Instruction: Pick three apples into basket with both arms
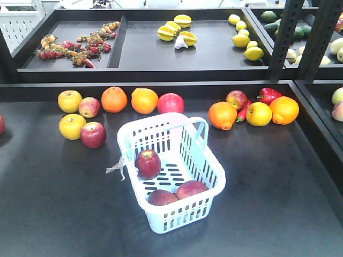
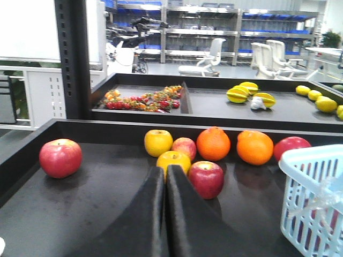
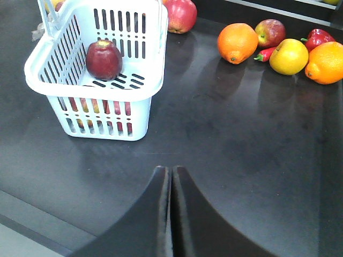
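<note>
The pale blue basket (image 1: 206, 168) stands mid-table with three dark red apples inside: one (image 1: 148, 163) at its left, two (image 1: 162, 197) (image 1: 191, 189) at its near end. In the right wrist view the basket (image 3: 155, 51) lies upper left, holding an apple (image 3: 104, 59); my right gripper (image 3: 171, 170) is shut and empty over bare table, well clear of it. My left gripper (image 2: 165, 170) is shut and empty, pointing at a red apple (image 2: 206, 179) and a yellow fruit (image 2: 172, 160); the basket's corner (image 2: 311, 160) is at the right. Neither arm shows in the front view.
Loose fruit lines the table's back: oranges (image 1: 114, 99), yellow fruits (image 1: 72, 126), a red apple (image 1: 92, 134), more on the right with a red pepper (image 1: 269, 94). Another apple (image 2: 60, 157) sits far left. Black shelf posts (image 1: 283, 37) and raised trays stand behind.
</note>
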{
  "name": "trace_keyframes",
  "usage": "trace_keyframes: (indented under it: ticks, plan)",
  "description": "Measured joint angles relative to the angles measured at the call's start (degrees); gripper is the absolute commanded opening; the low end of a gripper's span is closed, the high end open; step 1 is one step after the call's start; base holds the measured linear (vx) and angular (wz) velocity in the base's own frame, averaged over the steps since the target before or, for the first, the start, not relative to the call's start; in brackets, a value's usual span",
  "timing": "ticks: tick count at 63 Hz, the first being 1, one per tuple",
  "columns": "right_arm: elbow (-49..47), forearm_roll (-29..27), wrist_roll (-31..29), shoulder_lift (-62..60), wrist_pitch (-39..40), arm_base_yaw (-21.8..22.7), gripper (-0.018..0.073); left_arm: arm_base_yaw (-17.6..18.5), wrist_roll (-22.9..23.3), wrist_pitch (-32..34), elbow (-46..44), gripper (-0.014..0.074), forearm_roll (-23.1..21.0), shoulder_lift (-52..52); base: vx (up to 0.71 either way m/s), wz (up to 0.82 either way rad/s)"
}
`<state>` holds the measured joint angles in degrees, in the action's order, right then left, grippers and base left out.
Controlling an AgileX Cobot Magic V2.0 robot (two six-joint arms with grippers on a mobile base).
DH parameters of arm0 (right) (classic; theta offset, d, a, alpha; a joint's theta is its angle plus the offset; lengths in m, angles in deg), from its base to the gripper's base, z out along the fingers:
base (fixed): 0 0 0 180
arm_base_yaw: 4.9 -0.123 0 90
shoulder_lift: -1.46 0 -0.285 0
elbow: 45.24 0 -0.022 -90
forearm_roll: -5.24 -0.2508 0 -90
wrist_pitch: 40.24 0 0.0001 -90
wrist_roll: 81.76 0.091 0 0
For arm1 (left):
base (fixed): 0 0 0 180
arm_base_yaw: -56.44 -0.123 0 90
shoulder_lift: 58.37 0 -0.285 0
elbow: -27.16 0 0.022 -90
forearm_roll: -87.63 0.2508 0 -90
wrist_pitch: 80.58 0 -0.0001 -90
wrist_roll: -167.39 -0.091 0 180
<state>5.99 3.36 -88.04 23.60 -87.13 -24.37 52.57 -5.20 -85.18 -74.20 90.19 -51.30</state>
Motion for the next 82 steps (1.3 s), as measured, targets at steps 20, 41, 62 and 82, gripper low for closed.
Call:
trace_keyframes:
  ticks: [20,41,62,82]
  plan:
    - [0.0,0.0,0.0,0.0,0.0,0.0,-0.0001,-0.6,0.0,0.2,0.0,-0.0006,-3.0,0.0,0.00,0.00]
    - [0.0,0.0,0.0,0.0,0.0,0.0,-0.0001,-0.7,0.0,0.2,0.0,-0.0006,-3.2,0.0,0.00,0.00]
    - [0.0,0.0,0.0,0.0,0.0,0.0,-0.0001,-0.7,0.0,0.2,0.0,-0.0006,-3.2,0.0,0.00,0.00]
    - [0.0,0.0,0.0,0.0,0.0,0.0,-0.0001,-0.7,0.0,0.2,0.0,-0.0006,-3.2,0.0,0.00,0.00]
